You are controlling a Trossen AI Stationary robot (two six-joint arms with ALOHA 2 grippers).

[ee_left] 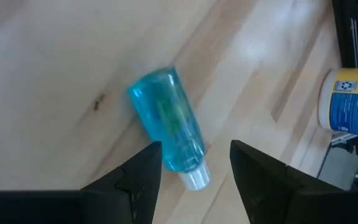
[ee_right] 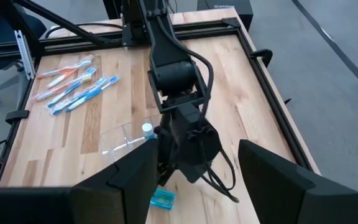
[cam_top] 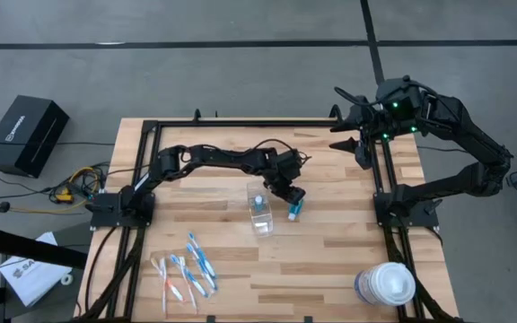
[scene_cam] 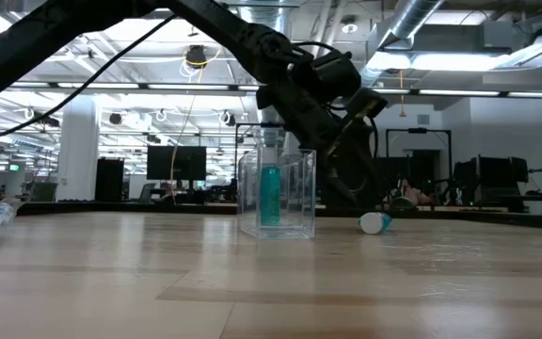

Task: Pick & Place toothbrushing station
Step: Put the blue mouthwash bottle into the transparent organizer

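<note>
The left gripper [ee_left: 194, 163] is hovering with jaws apart over the teal tube [ee_left: 169, 129] lying on the tabletop [cam_top: 330, 251] beside the clear cup [cam_top: 259, 213], apparently lining up a grasp, while the right gripper [cam_top: 346, 133] is waiting with jaws apart.

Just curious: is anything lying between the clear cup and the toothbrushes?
No. In the high view only bare wood lies between the cup and the toothbrushes.

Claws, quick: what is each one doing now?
Left claw: open, over the lying teal tube, holding nothing.
Right claw: open, empty, raised by the table's far edge.
</note>
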